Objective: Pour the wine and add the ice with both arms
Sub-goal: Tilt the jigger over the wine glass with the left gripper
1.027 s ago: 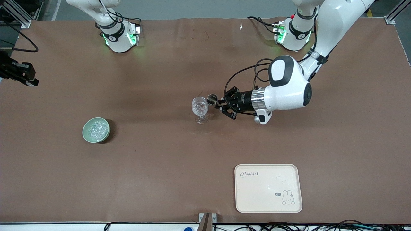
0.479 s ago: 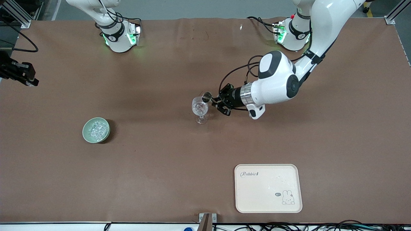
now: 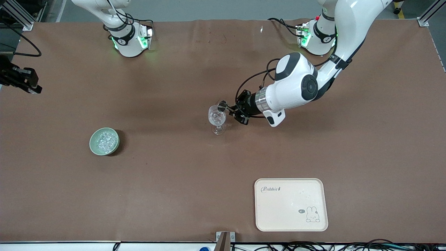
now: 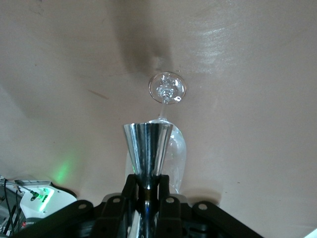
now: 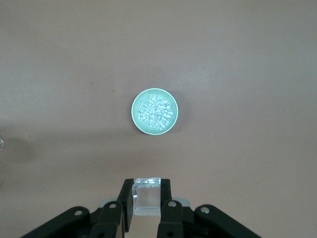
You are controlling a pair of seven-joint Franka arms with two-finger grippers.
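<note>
A clear stemmed glass (image 3: 217, 118) stands mid-table. My left gripper (image 3: 234, 111) is shut on the waist of a silver jigger (image 3: 222, 105), which lies tipped with its mouth at the glass's rim. In the left wrist view the jigger (image 4: 147, 148) sits between the fingers (image 4: 130, 186), with the glass (image 4: 167, 88) just past it. My right gripper (image 5: 147, 191) is shut on a clear ice cube (image 5: 147, 199), high over the table. A green bowl (image 5: 134, 111) of ice (image 5: 155, 110) lies below it. In the front view the bowl (image 3: 92, 143) and ice (image 3: 106, 140) sit toward the right arm's end.
A cream tray (image 3: 291, 204) with a rabbit print lies near the front edge, toward the left arm's end. In the front view my right gripper shows at the table edge at the right arm's end. The brown mat (image 3: 167, 181) covers the table.
My left arm has drawn in toward the glass and turned its wrist. The jigger has moved from beside the glass to its rim. The bowl and glass have not moved.
</note>
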